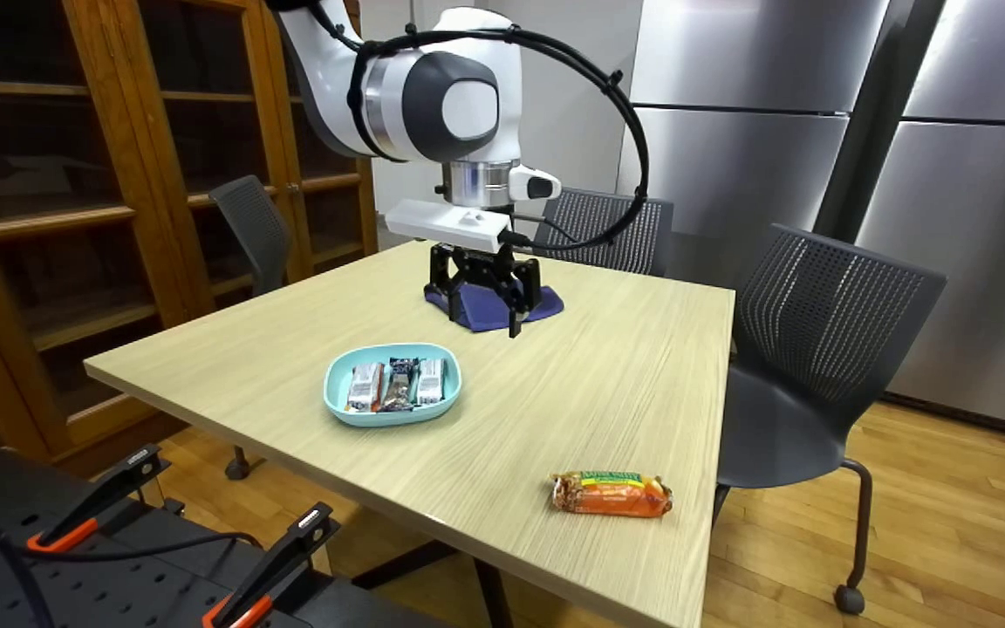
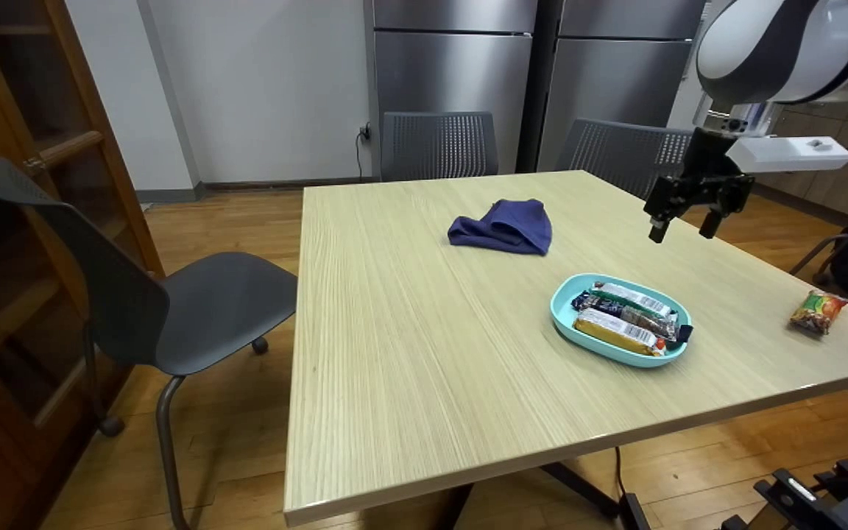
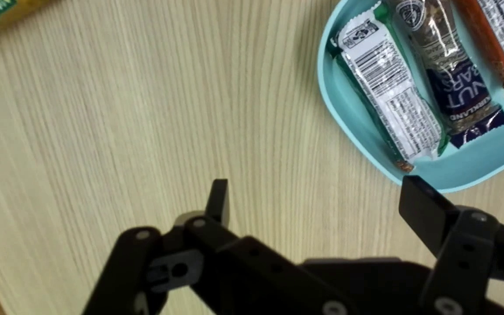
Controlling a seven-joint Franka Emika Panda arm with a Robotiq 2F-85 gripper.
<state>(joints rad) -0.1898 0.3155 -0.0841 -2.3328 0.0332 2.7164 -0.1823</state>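
Snack bars (image 3: pixel 449 65) sit in a dish (image 3: pixel 484 162) cropped by the wrist view, seemingly near the gripper (image 3: pixel 315 197), its jaws apart.

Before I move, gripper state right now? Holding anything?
Gripper: open, nothing between the fingers.
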